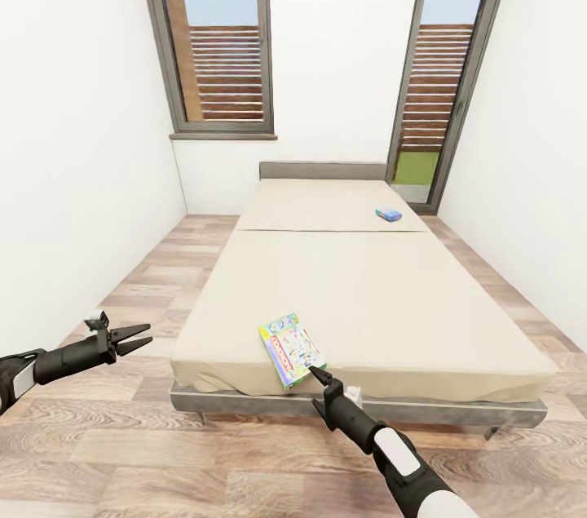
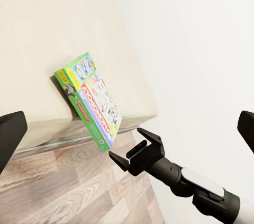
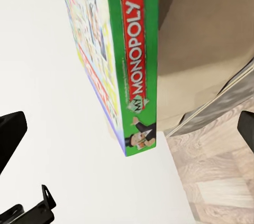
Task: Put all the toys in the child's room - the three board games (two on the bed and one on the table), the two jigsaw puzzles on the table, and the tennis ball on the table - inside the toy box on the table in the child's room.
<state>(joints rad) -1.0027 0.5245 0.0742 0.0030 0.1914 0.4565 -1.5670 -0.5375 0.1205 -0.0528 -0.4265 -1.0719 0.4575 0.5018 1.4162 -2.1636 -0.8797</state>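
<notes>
Two board games lie on the bed [image 1: 408, 306]. A green-edged Monopoly box [image 1: 291, 350] sits at the mattress's near edge, its near corner over the edge. A small blue box [image 1: 389, 214] lies far up by the headboard. My right gripper [image 1: 315, 387] is open just short of the Monopoly box's near corner; the box's green side [image 3: 138, 60] fills the space ahead of its spread fingers. From the left wrist, the same box [image 2: 91, 99] and the right gripper [image 2: 133, 149] are seen side-on. My left gripper [image 1: 134, 336] hangs open over the floor, left of the bed. The table, toy box, jigsaw puzzles and tennis ball are out of view.
White walls close in on both sides of the bed. Wood-plank floor [image 1: 139, 289] runs along the left side and in front. Tall grey-framed windows [image 1: 216, 37] stand behind the grey headboard [image 1: 322, 170]. The bed's grey frame [image 1: 456, 412] juts out below the mattress.
</notes>
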